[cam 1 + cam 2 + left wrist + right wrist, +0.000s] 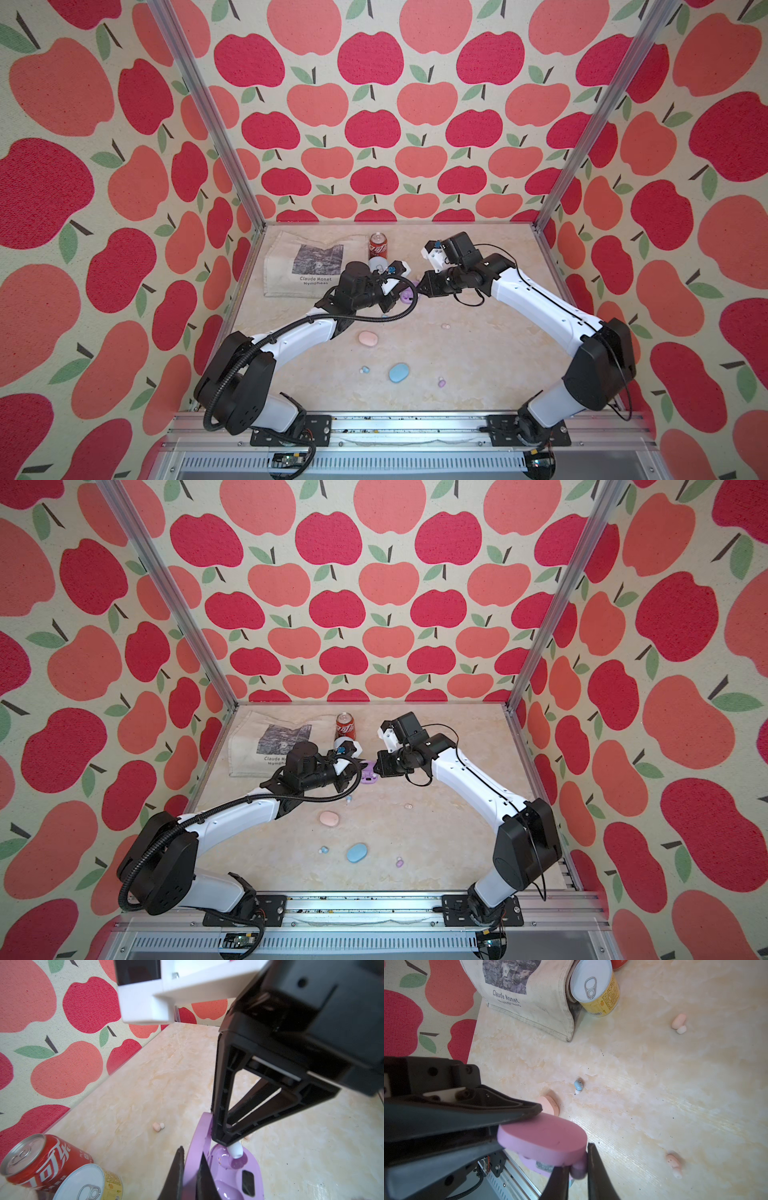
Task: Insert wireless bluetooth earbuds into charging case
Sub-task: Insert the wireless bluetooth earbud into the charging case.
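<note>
Purple earbud [235, 1150] is pinched in the right gripper [225, 1141], jaws narrow on it. Its white tip points down just above a socket of the purple case [252, 1160]. The case hangs open in the air, well above the table. The left gripper [192, 1155] is clamped tight on the raised lid [197, 1136] and holds it up.

Risks, as I judge them:
- Bud angle prob. doesn't match the socket, so a push down could jam it on the rim or pop it out sideways.
- It's tiny & smooth, so it may twist btw the pads.
- Pressing w/ the case held only by the lid could tip or swing the base, or strain the hinge.
- If the left gripper lets go, the case may drop to the table.
- The two grippers sit v. close, so a small drift could mean a collision.

Hard to see:
- In both top views the arms cover most of the case; only a sliver of it shows.
- Can't tell if the 2nd socket is filled. Something rounded & purple sits there in the left wrist view, cut by the frame edge.
- The bud's body is hidden in that view, and is only a blur btw the fingers in the right wrist view.

Loose elsewhere are a pink earbud [158, 1126], a blue earbud [578, 1085] & a second purple earbud [441, 381]. The pink case [368, 338] & blue case [399, 372] lie shut, apart from both grippers.
</note>
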`<action>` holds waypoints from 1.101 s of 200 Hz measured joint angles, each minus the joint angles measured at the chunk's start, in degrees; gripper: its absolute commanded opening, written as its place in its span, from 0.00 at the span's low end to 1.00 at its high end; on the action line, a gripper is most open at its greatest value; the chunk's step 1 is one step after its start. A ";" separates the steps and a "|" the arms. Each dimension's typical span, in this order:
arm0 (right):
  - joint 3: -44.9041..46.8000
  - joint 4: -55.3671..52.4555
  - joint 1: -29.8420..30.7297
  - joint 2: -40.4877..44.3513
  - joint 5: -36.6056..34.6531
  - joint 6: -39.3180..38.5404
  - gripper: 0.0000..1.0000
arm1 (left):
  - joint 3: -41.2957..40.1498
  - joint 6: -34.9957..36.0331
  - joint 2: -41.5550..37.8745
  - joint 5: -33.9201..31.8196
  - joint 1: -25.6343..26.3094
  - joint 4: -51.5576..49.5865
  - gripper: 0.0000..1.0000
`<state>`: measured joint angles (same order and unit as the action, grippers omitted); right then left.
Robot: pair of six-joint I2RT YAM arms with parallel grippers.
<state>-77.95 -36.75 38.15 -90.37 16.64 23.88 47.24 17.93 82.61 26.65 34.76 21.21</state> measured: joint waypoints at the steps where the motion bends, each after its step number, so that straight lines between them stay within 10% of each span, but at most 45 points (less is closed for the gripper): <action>1: 0.00 0.02 0.00 0.00 0.00 0.00 0.10 | 0.00 0.00 0.00 0.00 0.00 0.00 0.00; 220: 0.74 2.51 0.48 -0.28 0.66 0.46 0.28 | 0.07 -0.85 0.09 -0.22 -0.11 0.39 0.00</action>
<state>-77.21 -34.24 38.63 -90.65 17.30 24.34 47.31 17.08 82.70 26.44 34.65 21.61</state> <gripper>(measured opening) 0.268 0.106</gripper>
